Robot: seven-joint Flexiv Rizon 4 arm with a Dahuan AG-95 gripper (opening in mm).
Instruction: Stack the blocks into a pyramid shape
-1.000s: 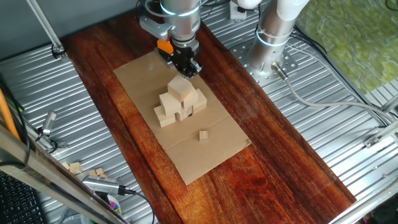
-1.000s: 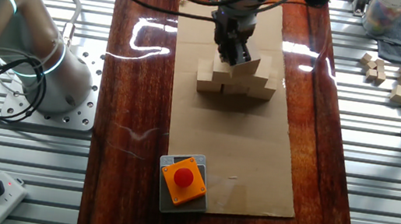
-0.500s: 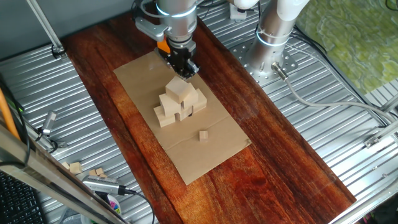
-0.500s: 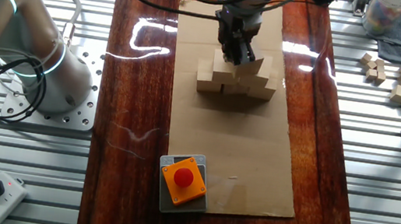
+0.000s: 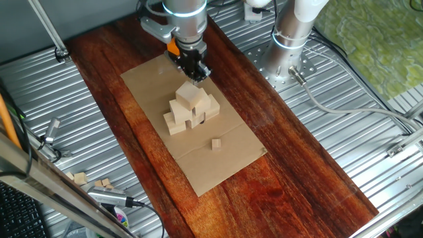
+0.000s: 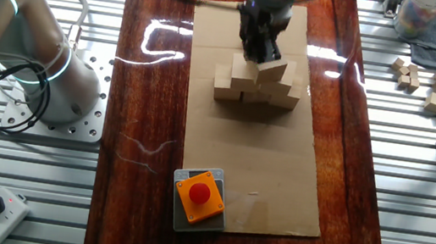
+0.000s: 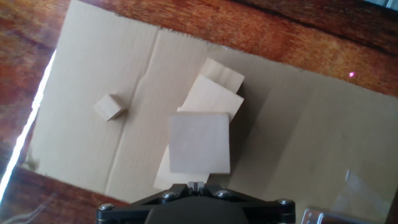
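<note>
The blocks (image 5: 190, 108) sit stacked as a pyramid on the cardboard (image 5: 152, 86) mid-counter. The gripper (image 5: 196, 73) hangs just above the top block (image 7: 199, 142), empty; it is fully closed. They look light, stiff and easily toppled: take one by opposite flat faces.
</note>
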